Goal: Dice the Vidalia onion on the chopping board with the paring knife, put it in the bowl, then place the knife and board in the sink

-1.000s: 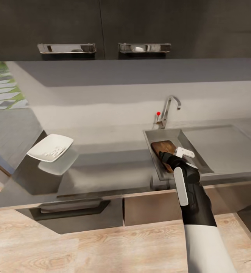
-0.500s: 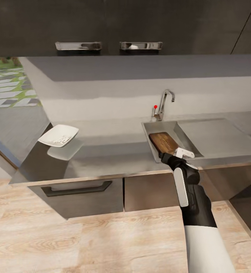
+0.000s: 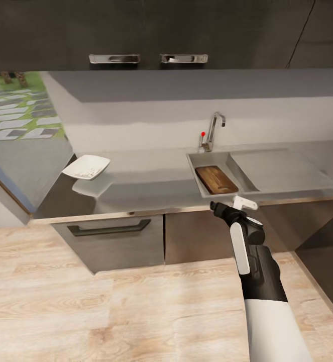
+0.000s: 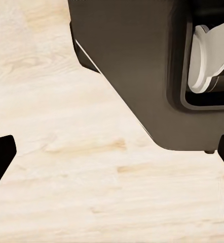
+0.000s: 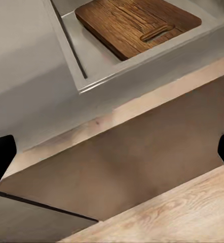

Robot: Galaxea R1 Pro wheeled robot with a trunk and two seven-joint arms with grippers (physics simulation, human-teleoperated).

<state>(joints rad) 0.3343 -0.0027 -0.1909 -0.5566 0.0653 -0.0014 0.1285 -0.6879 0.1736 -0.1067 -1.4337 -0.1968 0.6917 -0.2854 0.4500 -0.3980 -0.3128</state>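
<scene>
The dark brown wood-grain chopping board (image 3: 216,180), rectangular with rounded corners and an oval handle slot, lies flat on the bottom of the grey steel sink (image 3: 197,176), under the chrome angular tap with the red-tipped lever (image 3: 211,131). The right wrist view shows the board (image 5: 137,24) in the basin with nothing resting on it. That part of the task looks finished.

The shallow white squarish bowl (image 3: 86,167) sits well apart from the sink, near the far left end of the long glossy grey surface (image 3: 151,188). Whether it holds diced onion I cannot tell; its inside is too small and pale to read. No whole onion can be made out in the sink or on the surface.

The small paring knife with the white handle cannot be picked out either. It may lie in the basin beside the board, but the sink wall and the viewing angle hide that strip, so I judge the knife step unconfirmed rather than done.

The right tool (image 3: 231,204) hangs at the front edge of the surface, just short of the sink. Its dark fingertips (image 5: 1,153) stand wide apart at either edge of its wrist view, holding nothing. The left tool's fingers (image 4: 1,152) are likewise spread and empty, over the light wood floor (image 4: 81,167).

By the look of it, the job is at or very near its end.
</scene>
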